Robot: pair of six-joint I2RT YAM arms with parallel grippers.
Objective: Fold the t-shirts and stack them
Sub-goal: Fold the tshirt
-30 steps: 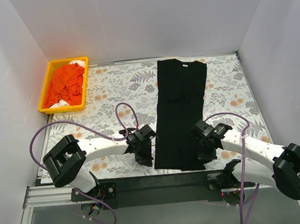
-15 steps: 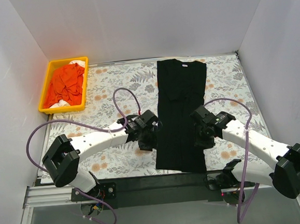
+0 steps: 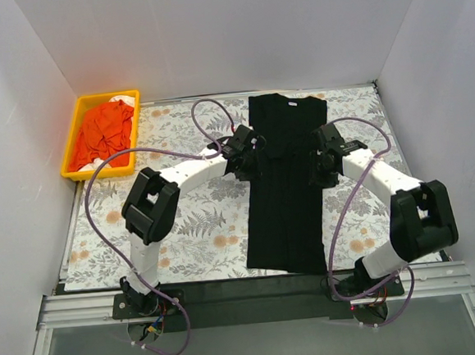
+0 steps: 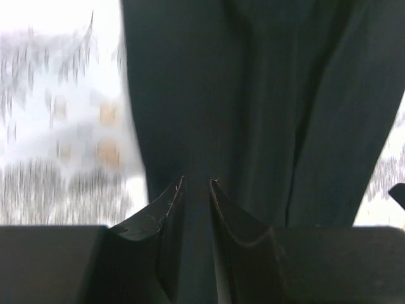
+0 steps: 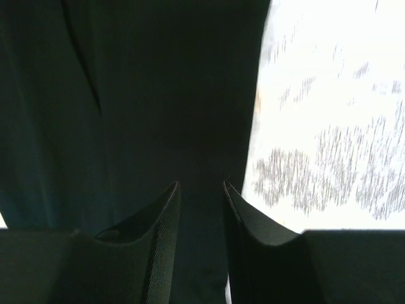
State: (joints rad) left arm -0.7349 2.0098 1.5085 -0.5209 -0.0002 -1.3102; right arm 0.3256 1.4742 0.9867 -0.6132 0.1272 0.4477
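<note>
Two grippers hang over the far half of the black t-shirt (image 3: 289,206). The left gripper (image 4: 196,183) is at its left edge and the right gripper (image 5: 199,185) at its right edge, each with jaws slightly parted and gripping nothing. The shirt lies as a long strip from the table's (image 3: 184,227) far edge to its near edge, right of centre.

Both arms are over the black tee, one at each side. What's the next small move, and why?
Probably lower both and close on the side edges. The black t-shirt lies flat in a long strip, not yet folded crosswise; the left gripper is at its left edge, the right gripper at its right edge, jaws of both slightly apart.
</note>
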